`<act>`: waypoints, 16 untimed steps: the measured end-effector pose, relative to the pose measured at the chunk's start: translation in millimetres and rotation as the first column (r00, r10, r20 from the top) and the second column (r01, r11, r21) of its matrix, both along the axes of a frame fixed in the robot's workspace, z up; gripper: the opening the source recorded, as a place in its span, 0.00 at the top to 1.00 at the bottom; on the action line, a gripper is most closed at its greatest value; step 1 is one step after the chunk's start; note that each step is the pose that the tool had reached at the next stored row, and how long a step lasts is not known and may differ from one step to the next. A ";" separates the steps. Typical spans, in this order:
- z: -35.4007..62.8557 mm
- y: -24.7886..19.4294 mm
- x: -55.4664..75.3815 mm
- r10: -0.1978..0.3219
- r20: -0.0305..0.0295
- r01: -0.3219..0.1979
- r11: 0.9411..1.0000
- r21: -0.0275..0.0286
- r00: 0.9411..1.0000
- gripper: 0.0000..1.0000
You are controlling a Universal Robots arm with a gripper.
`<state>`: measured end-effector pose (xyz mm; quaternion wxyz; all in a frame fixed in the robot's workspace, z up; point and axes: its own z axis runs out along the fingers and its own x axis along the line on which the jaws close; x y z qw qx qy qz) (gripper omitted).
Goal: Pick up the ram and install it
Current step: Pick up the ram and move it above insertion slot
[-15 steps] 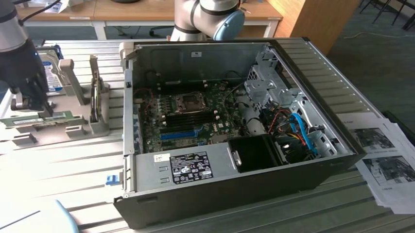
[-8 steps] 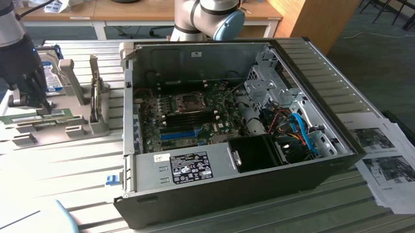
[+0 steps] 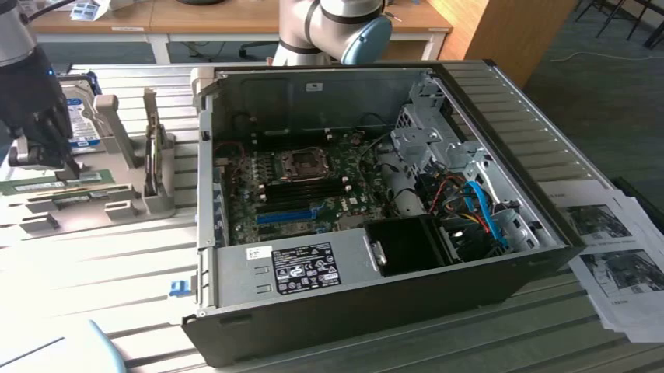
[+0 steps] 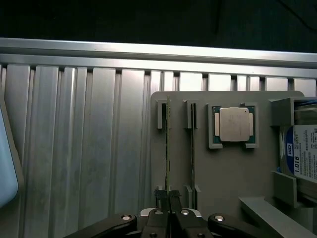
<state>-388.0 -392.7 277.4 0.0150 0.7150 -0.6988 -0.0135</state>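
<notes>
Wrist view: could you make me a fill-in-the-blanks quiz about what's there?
1. The jaws are closed on a thin memory stick standing on its ___.
2. The grey holder carries ___ such stick.
3. The square silver chip sits between the other stick and the ___.
Missing words: edge; one; hard drive.

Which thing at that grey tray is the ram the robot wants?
Start at the grey tray beside the open computer. One thin green stick stands on edge in it, and another is held above it. The ram is the one in the gripper, farther from the square silver chip.
</notes>
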 end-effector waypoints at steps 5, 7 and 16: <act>5.2 0.0 0.2 0.000 0.000 0.000 1.000 0.000 1.000 0.89; 7.8 0.0 0.4 0.000 0.000 0.000 1.000 0.000 1.000 0.89; 19.6 0.0 0.8 0.000 0.000 0.000 1.000 0.000 1.000 0.89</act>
